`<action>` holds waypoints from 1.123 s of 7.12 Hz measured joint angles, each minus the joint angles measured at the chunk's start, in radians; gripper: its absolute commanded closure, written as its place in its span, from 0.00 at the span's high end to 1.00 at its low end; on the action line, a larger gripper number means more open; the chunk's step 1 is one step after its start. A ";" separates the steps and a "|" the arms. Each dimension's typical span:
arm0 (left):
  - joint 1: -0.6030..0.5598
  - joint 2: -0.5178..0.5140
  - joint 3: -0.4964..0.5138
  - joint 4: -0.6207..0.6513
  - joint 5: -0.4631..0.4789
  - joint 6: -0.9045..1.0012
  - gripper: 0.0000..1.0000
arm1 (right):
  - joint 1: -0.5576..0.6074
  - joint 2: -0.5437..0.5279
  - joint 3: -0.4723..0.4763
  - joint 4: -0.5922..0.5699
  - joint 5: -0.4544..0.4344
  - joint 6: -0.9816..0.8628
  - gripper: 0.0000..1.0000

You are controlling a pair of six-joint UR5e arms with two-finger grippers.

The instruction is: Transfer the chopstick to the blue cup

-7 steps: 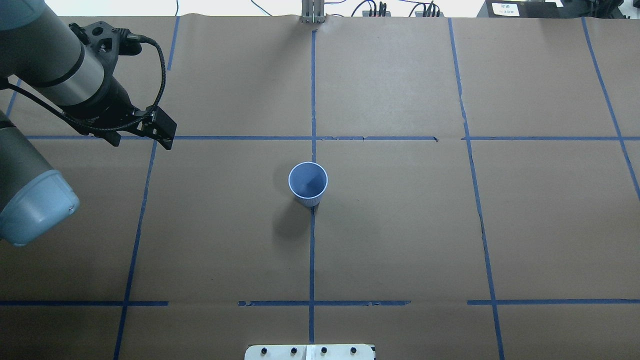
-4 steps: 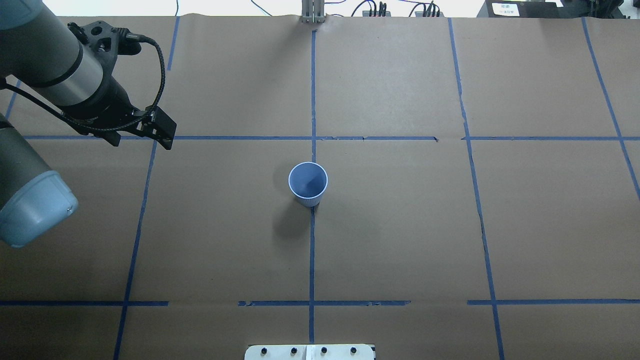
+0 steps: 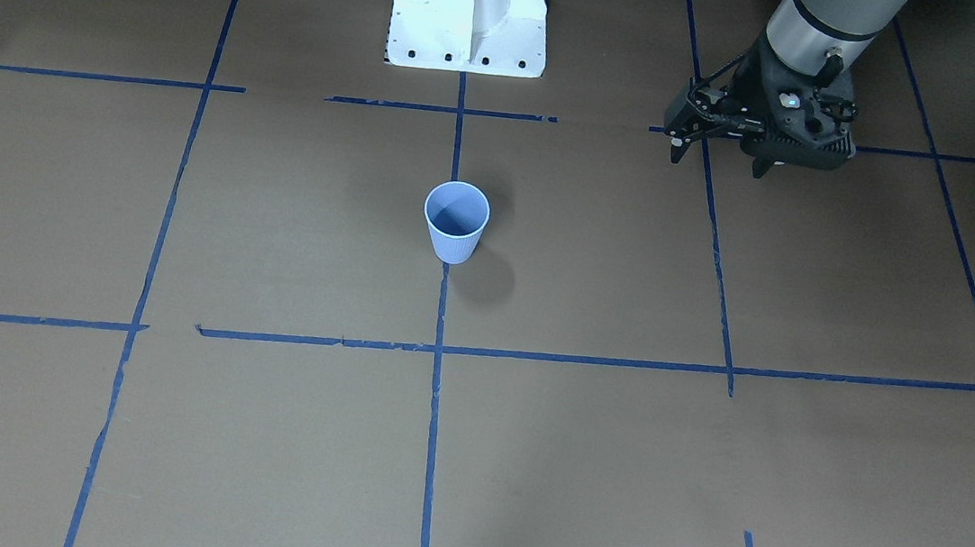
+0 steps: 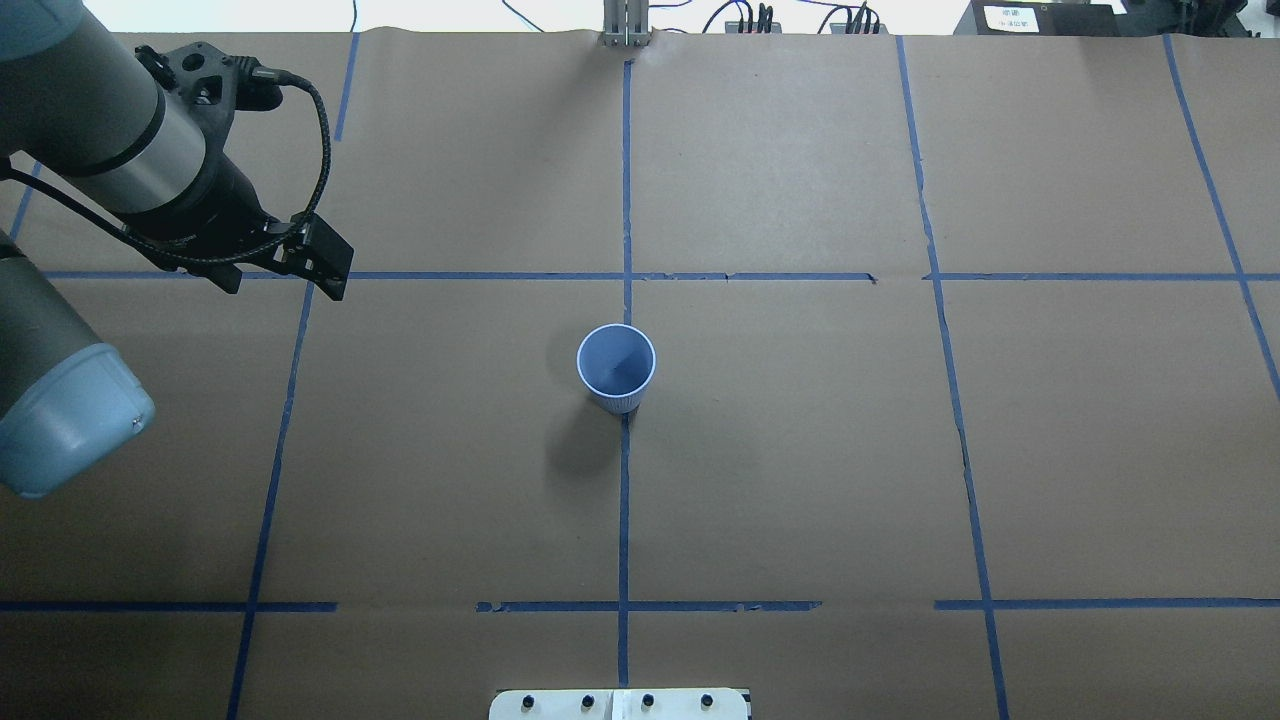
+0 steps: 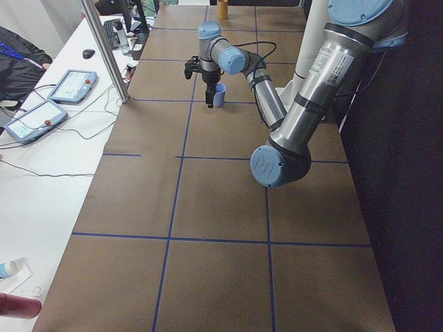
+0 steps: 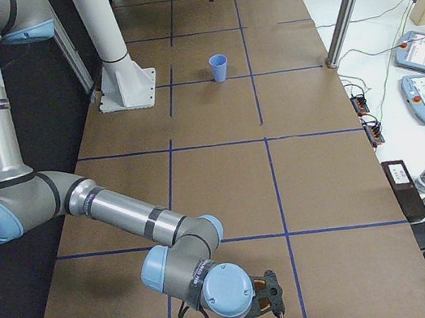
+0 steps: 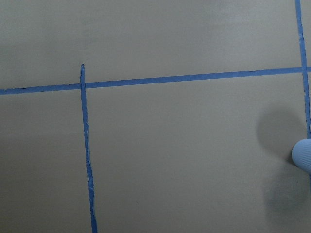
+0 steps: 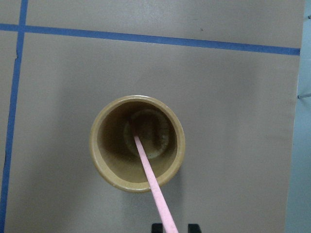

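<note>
Brown paper marked with blue tape lines (image 3: 437, 341) covers the table (image 3: 594, 466). Front-facing view: blue cup (image 3: 455, 225), upright with its mouth up, stands on a tape line near the table's middle, in front of the white robot base (image 3: 469, 18). The left gripper (image 3: 675, 151) hangs above the paper toward the robot-side edge, well apart from the cup; its fingers are wide apart. Overhead view: the blue cup (image 4: 616, 368) is at the table's centre with its shadow falling toward the robot-side edge, and the left gripper (image 4: 333, 283) is over a tape crossing toward the left end. Left-end view: the left gripper (image 5: 210, 102) points straight down, in line with the cup (image 5: 220, 95). Right-end view: the right gripper (image 6: 265, 305) is low over the table's right end, with the blue cup (image 6: 219, 67) far from it. Left wrist view: only a sliver of the blue cup (image 7: 304, 155) shows. Right wrist view: the chopstick (image 8: 148, 170) leans inside a tan cup (image 8: 97, 167), its lower end on the cup's floor. Its upper part crosses the rim and passes through the right gripper (image 8: 175, 227), whose dark fingertips (image 8: 156, 227) stand apart and are not pressed on the stick.
</note>
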 measured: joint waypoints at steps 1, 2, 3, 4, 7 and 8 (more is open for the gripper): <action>0.000 0.000 -0.002 0.000 0.000 0.000 1.00 | 0.000 0.000 0.000 0.000 0.000 0.001 0.05; 0.001 0.000 -0.002 0.000 0.001 0.000 1.00 | 0.000 0.001 0.001 0.001 -0.001 0.001 0.02; 0.001 0.000 -0.003 0.000 0.001 -0.001 1.00 | 0.000 0.005 0.001 0.001 -0.001 0.003 0.00; 0.001 0.001 -0.003 0.000 0.001 -0.004 1.00 | 0.000 0.013 0.001 0.000 -0.002 0.004 0.00; 0.001 0.001 -0.005 0.000 0.000 -0.013 1.00 | 0.004 0.027 0.036 -0.007 -0.004 0.008 0.00; 0.002 0.001 -0.006 0.000 0.000 -0.014 1.00 | 0.009 0.027 0.067 -0.025 -0.003 0.008 0.00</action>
